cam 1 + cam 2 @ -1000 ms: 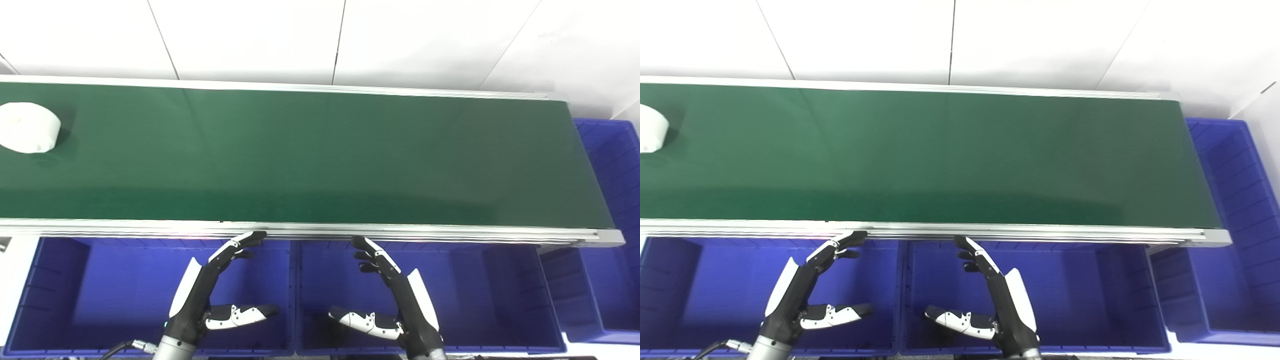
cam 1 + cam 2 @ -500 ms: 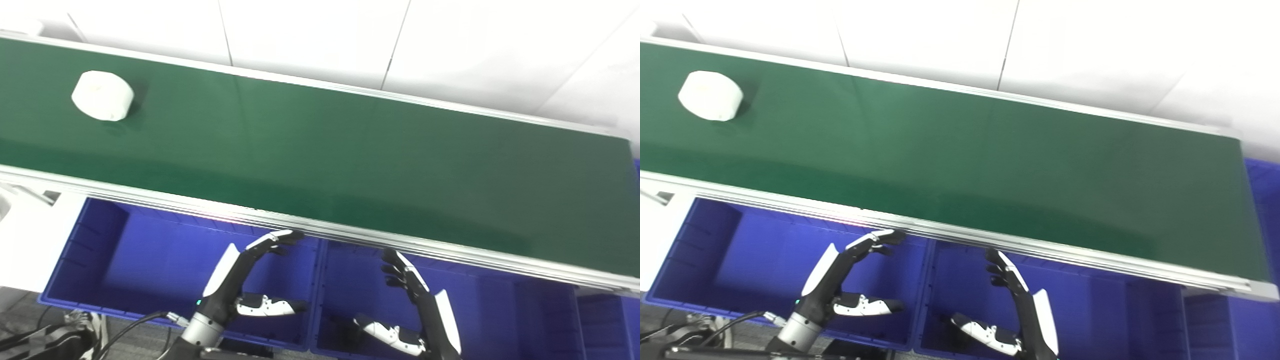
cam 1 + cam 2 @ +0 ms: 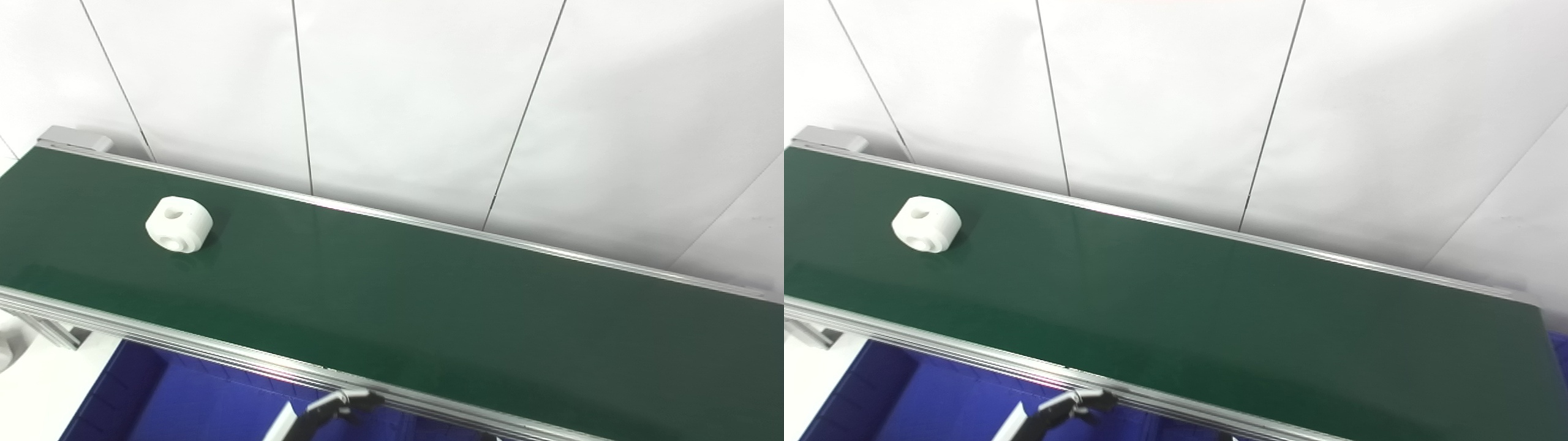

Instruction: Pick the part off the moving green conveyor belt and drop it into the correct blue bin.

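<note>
**A:** Where is your part right now?

**B:** Your white part (image 3: 179,224) lies on the green conveyor belt (image 3: 429,306), toward the belt's left end and closer to the far rail than the near one. It is a short, thick round piece with a hole in its top face and another opening low on the side that faces you. Nothing touches it.

**A:** And your hands?

**B:** Barely a tip of your right hand shows, and your left hand (image 3: 1062,411) shows only partly. Its dark fingers (image 3: 343,402) poke up from the bottom edge, just in front of the belt's near aluminium rail (image 3: 184,343) and below the level of the belt surface. They look gently curled at the tips, but the palm and thumb are cut off, so you cannot tell whether the fingers are spread or pressed together. They hold nothing that you can see. The hand is well apart from the part, which sits far to the left and across the belt from it.

**A:** Your right hand?

**B:** Just a tip of it shows at the bottom edge of both views.

**A:** What about the bin?

**B:** You see a slice of a blue bin (image 3: 159,404) below the near rail at the bottom left, with your left fingers over its right part. In the right eye view a sliver of blue (image 3: 1557,349) also shows past the belt's right end. Behind the belt stands a white panelled wall (image 3: 398,92) with thin dark seams.
</note>
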